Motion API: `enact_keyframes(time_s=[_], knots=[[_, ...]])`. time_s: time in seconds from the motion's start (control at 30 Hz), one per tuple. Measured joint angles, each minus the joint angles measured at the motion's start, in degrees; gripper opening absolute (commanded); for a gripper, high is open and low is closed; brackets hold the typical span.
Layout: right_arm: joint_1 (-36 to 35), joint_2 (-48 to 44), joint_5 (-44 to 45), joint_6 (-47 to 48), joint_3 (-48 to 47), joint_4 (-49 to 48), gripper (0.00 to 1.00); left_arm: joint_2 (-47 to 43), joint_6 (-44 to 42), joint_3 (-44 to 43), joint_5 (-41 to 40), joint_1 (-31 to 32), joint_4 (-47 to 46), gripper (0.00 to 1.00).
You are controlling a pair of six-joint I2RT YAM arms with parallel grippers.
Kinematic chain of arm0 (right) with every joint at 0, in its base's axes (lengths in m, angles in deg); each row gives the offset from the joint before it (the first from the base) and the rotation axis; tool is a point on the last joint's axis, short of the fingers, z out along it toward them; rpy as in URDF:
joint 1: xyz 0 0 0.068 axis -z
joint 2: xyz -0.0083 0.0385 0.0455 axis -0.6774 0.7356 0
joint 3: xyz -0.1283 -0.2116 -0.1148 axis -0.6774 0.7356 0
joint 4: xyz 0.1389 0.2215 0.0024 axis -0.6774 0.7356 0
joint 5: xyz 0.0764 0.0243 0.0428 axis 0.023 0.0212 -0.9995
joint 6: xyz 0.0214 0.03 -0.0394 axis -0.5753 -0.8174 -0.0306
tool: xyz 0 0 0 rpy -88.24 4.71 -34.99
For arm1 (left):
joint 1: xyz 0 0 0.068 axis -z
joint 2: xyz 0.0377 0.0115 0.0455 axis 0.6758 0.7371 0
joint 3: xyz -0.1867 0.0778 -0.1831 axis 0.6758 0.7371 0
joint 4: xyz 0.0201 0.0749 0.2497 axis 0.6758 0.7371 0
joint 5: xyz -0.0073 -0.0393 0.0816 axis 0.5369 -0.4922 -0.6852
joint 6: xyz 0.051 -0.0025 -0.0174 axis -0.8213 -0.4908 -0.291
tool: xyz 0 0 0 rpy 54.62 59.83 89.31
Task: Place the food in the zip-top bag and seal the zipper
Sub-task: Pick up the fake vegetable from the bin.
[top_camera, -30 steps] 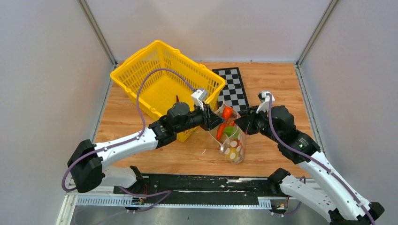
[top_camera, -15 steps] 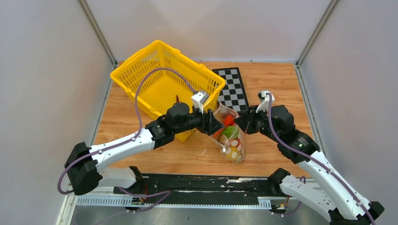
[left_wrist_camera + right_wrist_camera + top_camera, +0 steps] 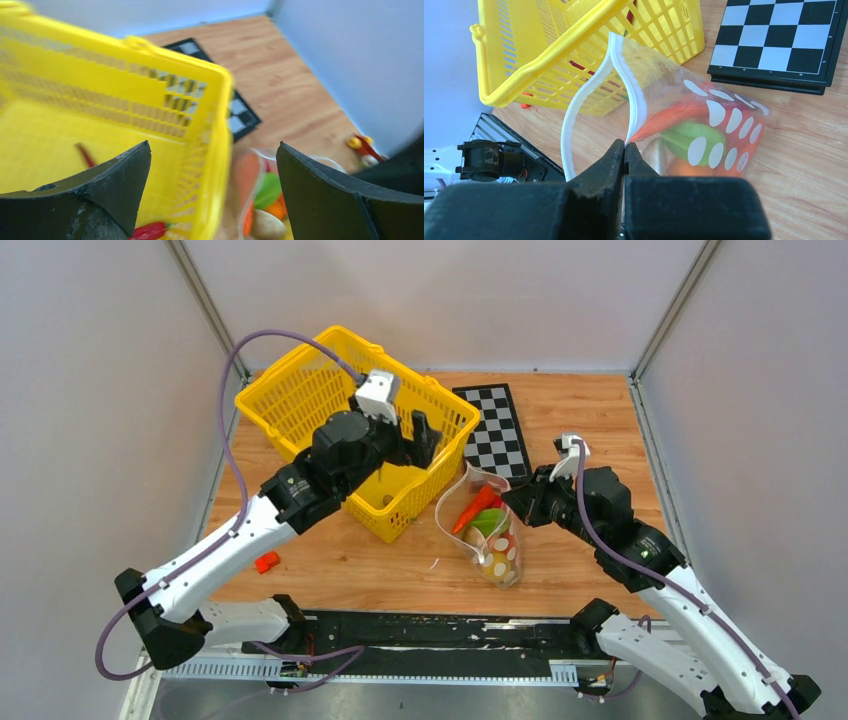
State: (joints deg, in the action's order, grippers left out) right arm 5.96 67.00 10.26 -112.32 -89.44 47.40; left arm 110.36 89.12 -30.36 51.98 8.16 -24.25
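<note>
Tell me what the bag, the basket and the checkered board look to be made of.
The bag: thin clear glossy plastic film with white printed dots; the food shows through it.
The basket: rigid yellow moulded plastic, by its slotted walls and slight sheen.
The board: stiff flat panel, black and white squares, dark rim; plastic or wood, cannot tell.

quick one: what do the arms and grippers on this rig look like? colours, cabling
Both alike. Left arm and right arm: white link shells, black joint housings. A purple cable runs loose along the outside of each. A small white camera module sits at each wrist. Left gripper and right gripper are matte black, with broad wedge-shaped fingers. No large markings visible.
</note>
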Motion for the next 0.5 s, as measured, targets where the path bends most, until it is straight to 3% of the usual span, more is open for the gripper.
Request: enact_keyframes(time_s=[0.2, 0.33, 0.5], knots=[[0.0, -0.07, -0.04, 0.0, 0.0, 0.02, 0.0, 5.31, 6.16, -8.13, -7.28, -12.17, 12.35, 1.0], [0.0, -0.09, -0.07, 0.02, 0.04, 0.0, 0.0, 11.89, 9.35, -10.95, -6.8, -18.99, 18.58, 1.0], [0.0, -0.2, -0.04, 0.04, 0.2, 0.07, 0.0, 21.99, 12.76, -11.23, -5.53, -23.17, 24.33, 1.0]])
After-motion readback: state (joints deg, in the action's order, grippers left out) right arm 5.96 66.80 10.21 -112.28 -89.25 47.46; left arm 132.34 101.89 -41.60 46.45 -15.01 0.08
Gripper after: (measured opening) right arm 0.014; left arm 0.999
